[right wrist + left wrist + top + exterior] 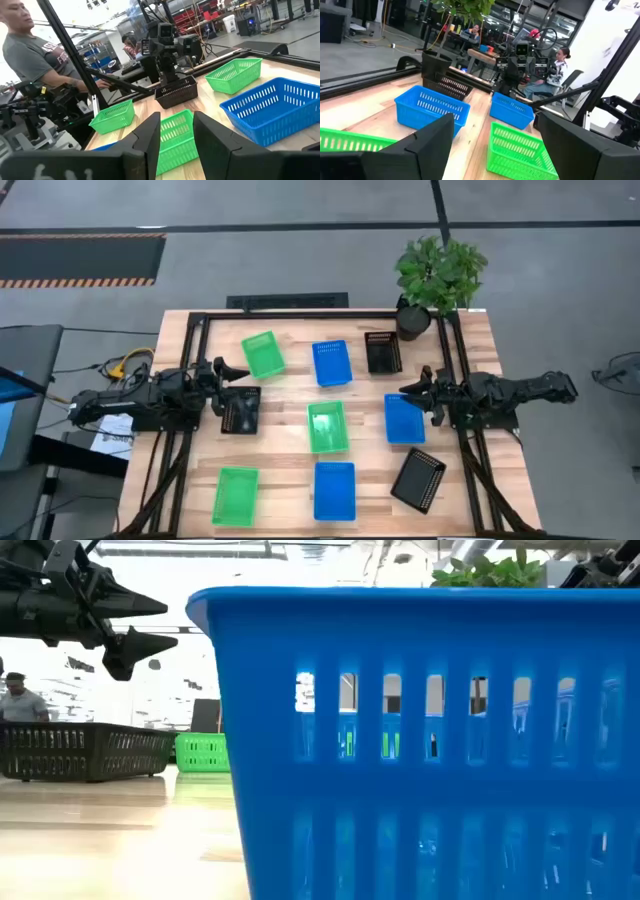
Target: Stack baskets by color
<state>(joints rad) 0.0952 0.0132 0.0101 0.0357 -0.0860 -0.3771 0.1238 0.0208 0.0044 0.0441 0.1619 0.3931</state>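
Nine baskets lie apart on the wooden table. The green ones are at far left (263,354), centre (327,427) and near left (236,496). The blue ones are at far middle (331,363), right (404,419) and near middle (334,490). The black ones are at far right (383,352), left (240,409) and near right (419,478). My left gripper (235,372) (495,120) hovers open between the far-left green basket and the left black one. My right gripper (410,390) (176,117) hovers open above the right blue basket's far corner, holding nothing.
A potted plant (438,275) stands at the table's far right corner, beside the far black basket. A black frame (300,315) runs along the table's far edge and sides. In the low view the near blue basket (430,740) blocks most of the table. People sit beyond the table.
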